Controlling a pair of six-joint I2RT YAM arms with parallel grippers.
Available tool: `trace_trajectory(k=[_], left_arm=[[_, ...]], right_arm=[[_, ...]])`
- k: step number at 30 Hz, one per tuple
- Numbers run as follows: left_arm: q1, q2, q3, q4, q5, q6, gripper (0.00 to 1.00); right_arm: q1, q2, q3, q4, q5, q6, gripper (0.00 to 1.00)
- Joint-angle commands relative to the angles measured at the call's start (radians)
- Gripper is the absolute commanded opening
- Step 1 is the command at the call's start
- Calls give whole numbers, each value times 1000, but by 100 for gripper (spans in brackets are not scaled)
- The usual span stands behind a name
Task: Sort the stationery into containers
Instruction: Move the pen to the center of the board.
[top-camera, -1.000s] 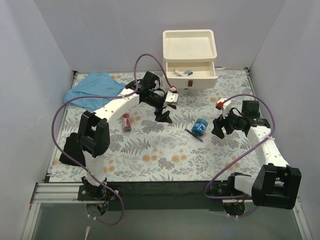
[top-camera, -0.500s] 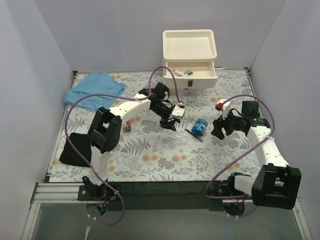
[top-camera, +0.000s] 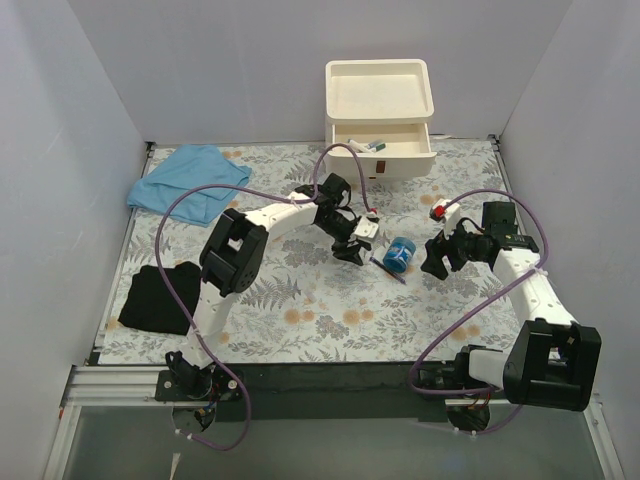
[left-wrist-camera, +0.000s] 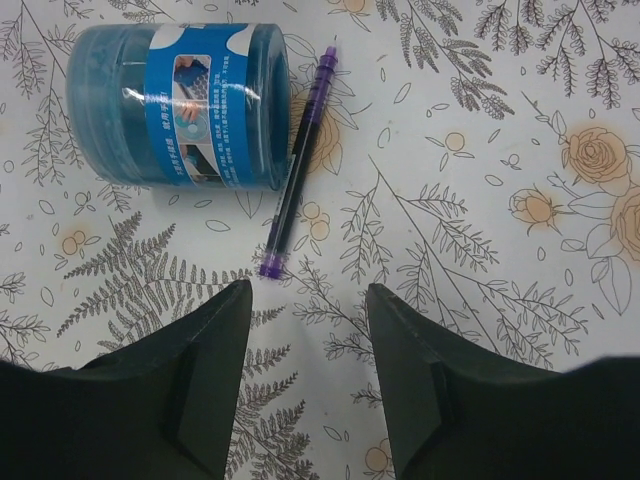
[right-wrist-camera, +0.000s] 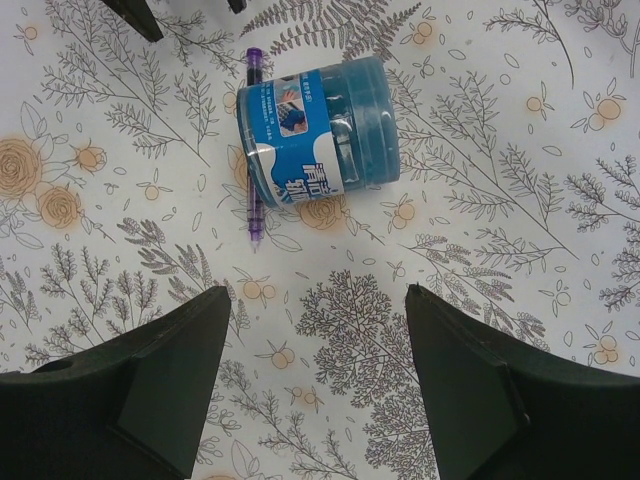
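Two hands, both empty. Left hand (left-wrist-camera: 308, 300), jaws partly apart, hangs just short of the purple pen (left-wrist-camera: 300, 165), probably lining up a pinch. Right hand (right-wrist-camera: 318, 300), spread wide, faces the blue tub (right-wrist-camera: 318, 130). Pen lies against tub, middle of desk (top-camera: 300, 320); drawers (top-camera: 380, 152) at far edge.

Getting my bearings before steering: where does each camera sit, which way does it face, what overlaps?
Top external: above and behind the arms, looking down on the table; shows both, with left tool and right tool.
Left wrist: on the left arm, facing down at the blue jar and purple pen; own fingers below.
Right wrist: on the right arm, facing down at them from the opposite side; own fingers below.
Shared: all three show them.
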Motion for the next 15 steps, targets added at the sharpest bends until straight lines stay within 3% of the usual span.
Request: trace_trajectory(k=[1,15], left_arm=[[-10,6,49,60,57,-1,49],[-28,119,111,169,126,-141,45]], right_arm=[[-14,11,22,-10,-25,-12,80],[-37,41,27,-30,-48,-63,79]])
